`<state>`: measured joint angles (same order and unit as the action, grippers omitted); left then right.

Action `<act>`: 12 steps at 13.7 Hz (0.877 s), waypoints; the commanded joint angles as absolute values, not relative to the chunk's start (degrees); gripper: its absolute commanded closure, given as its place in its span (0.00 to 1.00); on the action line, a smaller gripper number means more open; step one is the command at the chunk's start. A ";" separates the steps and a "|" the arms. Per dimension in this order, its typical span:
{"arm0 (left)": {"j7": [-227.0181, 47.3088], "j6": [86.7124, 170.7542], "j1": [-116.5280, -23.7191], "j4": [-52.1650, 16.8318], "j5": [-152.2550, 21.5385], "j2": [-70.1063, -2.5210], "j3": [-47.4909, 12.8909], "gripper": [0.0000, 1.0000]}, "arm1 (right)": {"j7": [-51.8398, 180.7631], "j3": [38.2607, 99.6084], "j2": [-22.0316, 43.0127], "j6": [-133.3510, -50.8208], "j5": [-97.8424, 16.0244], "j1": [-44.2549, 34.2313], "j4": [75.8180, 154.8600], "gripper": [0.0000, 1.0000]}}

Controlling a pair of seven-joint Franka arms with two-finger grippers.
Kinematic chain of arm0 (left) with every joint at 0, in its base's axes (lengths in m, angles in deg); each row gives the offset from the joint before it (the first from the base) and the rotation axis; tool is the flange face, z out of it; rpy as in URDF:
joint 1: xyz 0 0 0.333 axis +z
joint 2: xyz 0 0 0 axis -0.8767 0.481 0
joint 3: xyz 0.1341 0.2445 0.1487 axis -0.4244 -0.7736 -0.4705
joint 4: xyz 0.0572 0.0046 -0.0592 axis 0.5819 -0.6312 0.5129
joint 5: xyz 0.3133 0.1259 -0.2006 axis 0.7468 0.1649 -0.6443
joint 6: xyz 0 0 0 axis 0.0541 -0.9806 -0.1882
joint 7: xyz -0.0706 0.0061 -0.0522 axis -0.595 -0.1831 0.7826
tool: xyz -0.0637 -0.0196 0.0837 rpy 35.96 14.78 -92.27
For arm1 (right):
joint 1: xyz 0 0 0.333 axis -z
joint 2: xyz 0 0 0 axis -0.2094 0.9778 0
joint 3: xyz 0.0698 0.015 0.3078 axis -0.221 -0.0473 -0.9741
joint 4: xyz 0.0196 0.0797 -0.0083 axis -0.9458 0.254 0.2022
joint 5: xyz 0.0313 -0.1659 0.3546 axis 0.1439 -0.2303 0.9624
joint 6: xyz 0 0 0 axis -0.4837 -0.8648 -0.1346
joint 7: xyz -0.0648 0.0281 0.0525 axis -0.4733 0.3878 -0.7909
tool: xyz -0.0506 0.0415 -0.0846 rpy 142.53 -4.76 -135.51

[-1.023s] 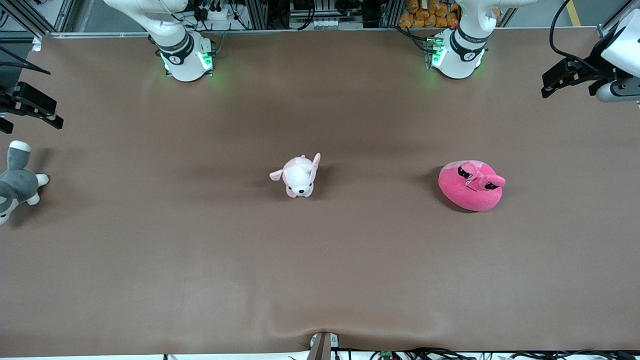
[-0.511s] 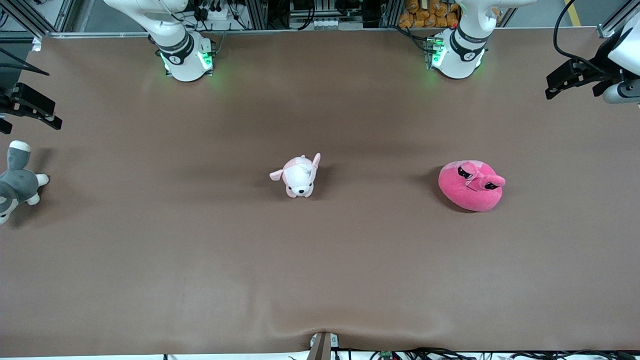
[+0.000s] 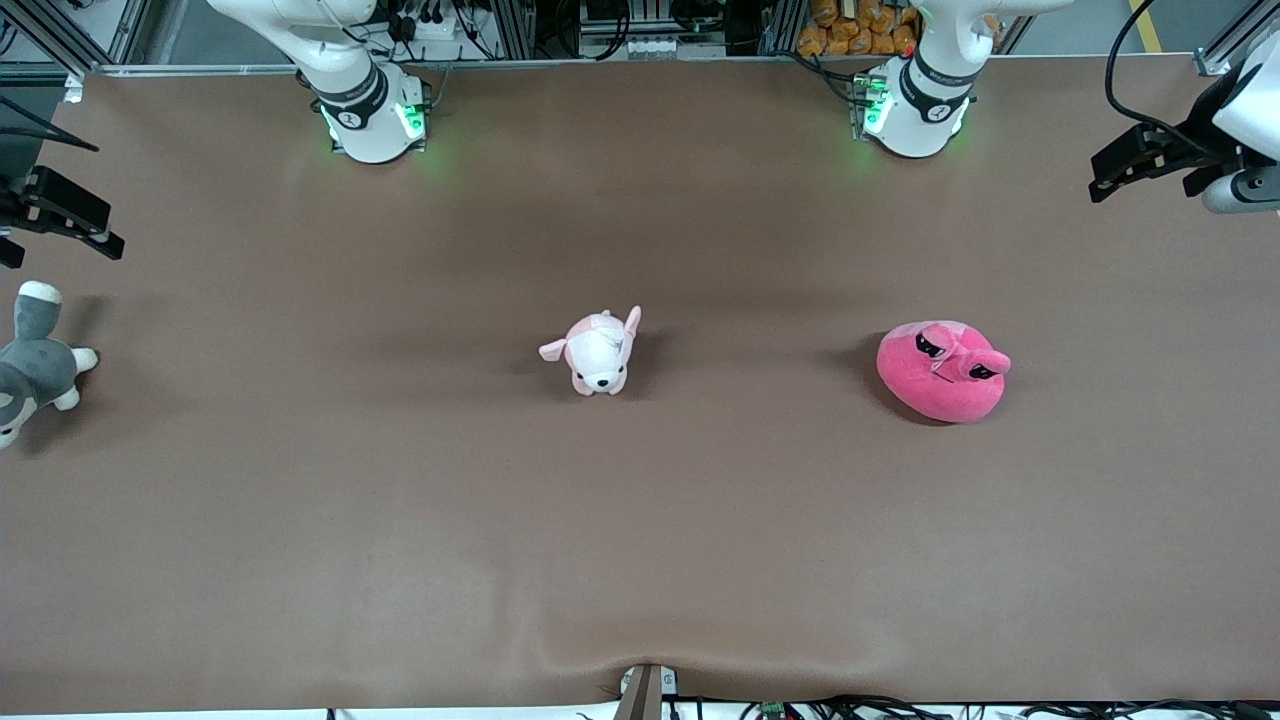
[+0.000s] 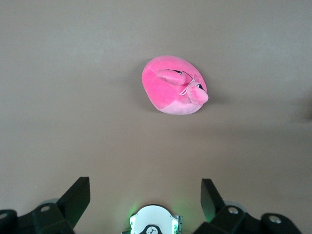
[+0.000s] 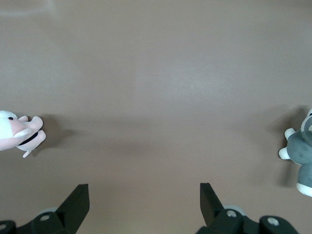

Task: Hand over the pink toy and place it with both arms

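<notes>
The pink toy (image 3: pixel 942 371) (image 4: pixel 174 85) sits on the brown table (image 3: pixel 700 540) toward the left arm's end, with nothing touching it. The left gripper (image 3: pixel 1140 165) (image 4: pixel 145 197) hangs up high over that end of the table with its fingers wide apart and empty, and the right gripper (image 3: pixel 60 215) (image 5: pixel 144 202) hangs over the right arm's end, wide apart and empty too. A small pale pink-and-white puppy plush (image 3: pixel 597 352) (image 5: pixel 18 133) sits in the middle of the table, and a grey-and-white plush (image 3: pixel 32 362) (image 5: pixel 301 153) lies at the right arm's end.
</notes>
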<state>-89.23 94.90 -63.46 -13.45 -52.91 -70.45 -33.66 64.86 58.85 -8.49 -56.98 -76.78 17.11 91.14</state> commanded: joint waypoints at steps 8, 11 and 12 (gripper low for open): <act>-90.87 94.01 -62.31 -12.35 -53.47 -69.58 -33.60 0.00 | 65.36 58.47 -8.84 -55.84 -78.28 17.62 90.41 0.00; -91.31 94.10 -62.30 -12.35 -53.47 -69.06 -33.60 0.00 | 65.36 58.48 -9.98 -53.37 -78.28 18.59 92.15 0.00; -91.31 94.10 -62.22 -12.35 -53.55 -68.97 -33.60 0.00 | 65.36 58.48 -10.86 -53.89 -78.20 18.59 93.56 0.00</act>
